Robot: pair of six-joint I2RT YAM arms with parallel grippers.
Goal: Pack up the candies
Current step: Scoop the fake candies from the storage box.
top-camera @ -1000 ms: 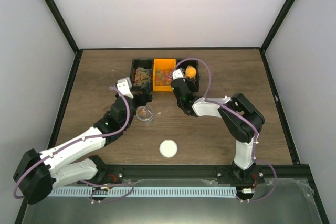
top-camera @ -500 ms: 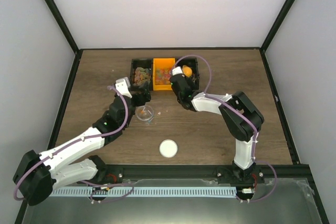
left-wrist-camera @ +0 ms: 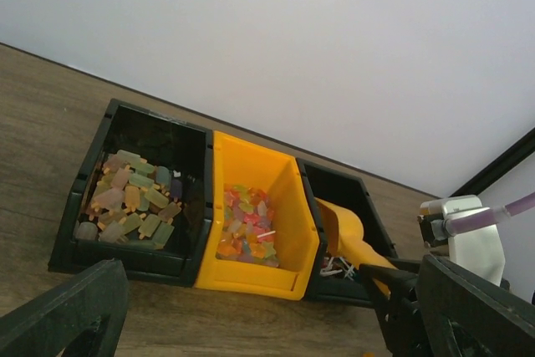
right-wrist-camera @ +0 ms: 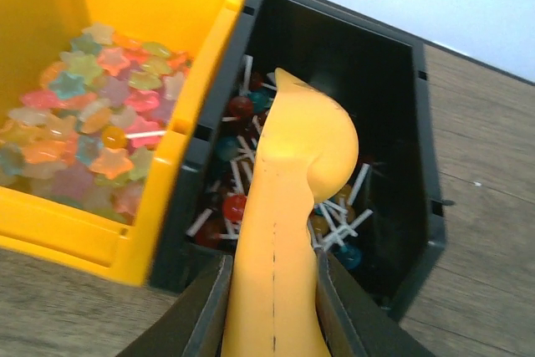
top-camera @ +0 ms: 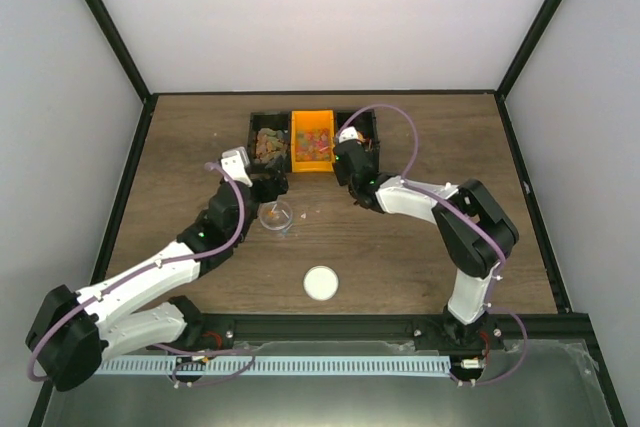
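The candies lie in three bins at the back. Brownish-green gummies [left-wrist-camera: 125,202] fill the left black bin [top-camera: 268,144]. Coloured star gummies [right-wrist-camera: 92,123] fill the yellow bin [top-camera: 313,142]. Lollipops on white sticks [right-wrist-camera: 234,206] lie in the right black bin [top-camera: 367,130]. My right gripper [right-wrist-camera: 272,315] is shut on the handle of the orange scoop [right-wrist-camera: 288,206]. The scoop's bowl points down into the right black bin, over the lollipops. My left gripper [top-camera: 272,187] is open, just in front of the bins and above a clear cup [top-camera: 277,216].
A white round lid [top-camera: 320,283] lies on the wooden table nearer the arm bases. A few small bits lie on the table beside the cup. Black frame rails border the table on all sides.
The right gripper has tipped the scoop's bowl down into the right black bin. The left arm has not moved.
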